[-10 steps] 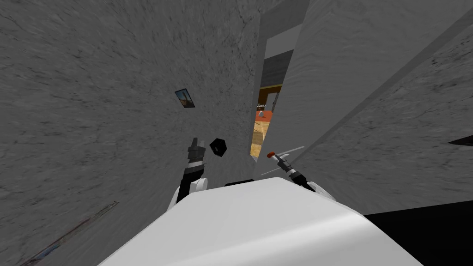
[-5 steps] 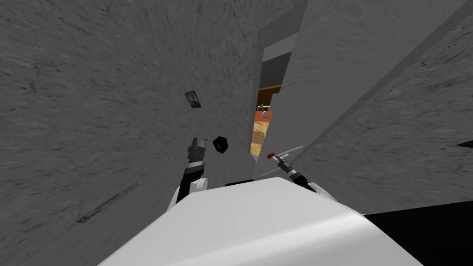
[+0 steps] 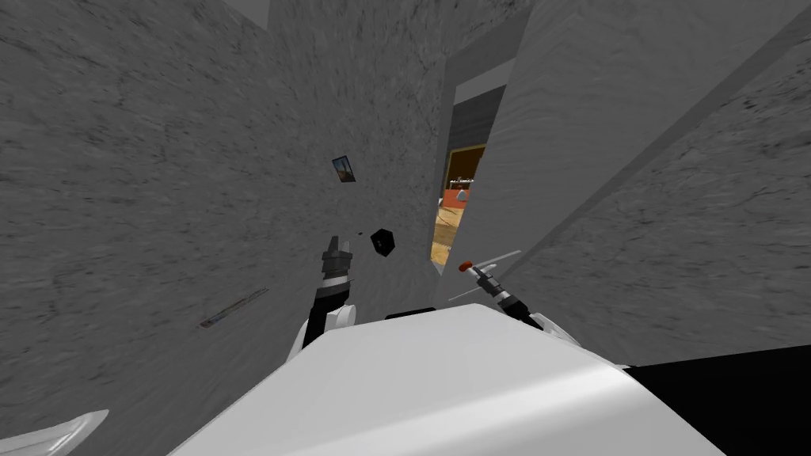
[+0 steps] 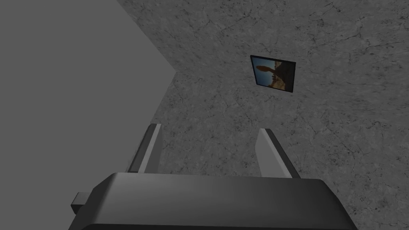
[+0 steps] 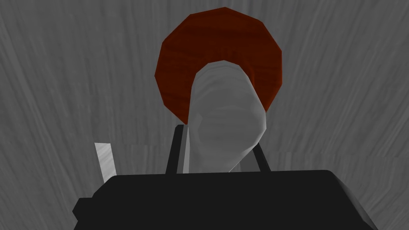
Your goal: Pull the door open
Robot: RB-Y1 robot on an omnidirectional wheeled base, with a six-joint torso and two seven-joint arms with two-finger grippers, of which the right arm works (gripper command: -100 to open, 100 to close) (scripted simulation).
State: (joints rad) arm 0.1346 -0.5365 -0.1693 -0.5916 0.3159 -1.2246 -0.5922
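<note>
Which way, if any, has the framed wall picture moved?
No. The framed picture slid right together with the wall's black shape; my head camera moved, not it.

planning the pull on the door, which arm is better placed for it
Right. The right tool is shut on the grey door handle, with the door ajar beside it. The left tool stands open, aimed at a wall, off the handle.

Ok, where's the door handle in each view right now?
Head view: door handle just above the chest tip, right of centre, in the right gripper.
Right wrist view: centre, pinched between that gripper's fingers.
Left wrist view: not in it.
Shared landmark: the red-brown disc behind the handle, in head and right wrist views.
</note>
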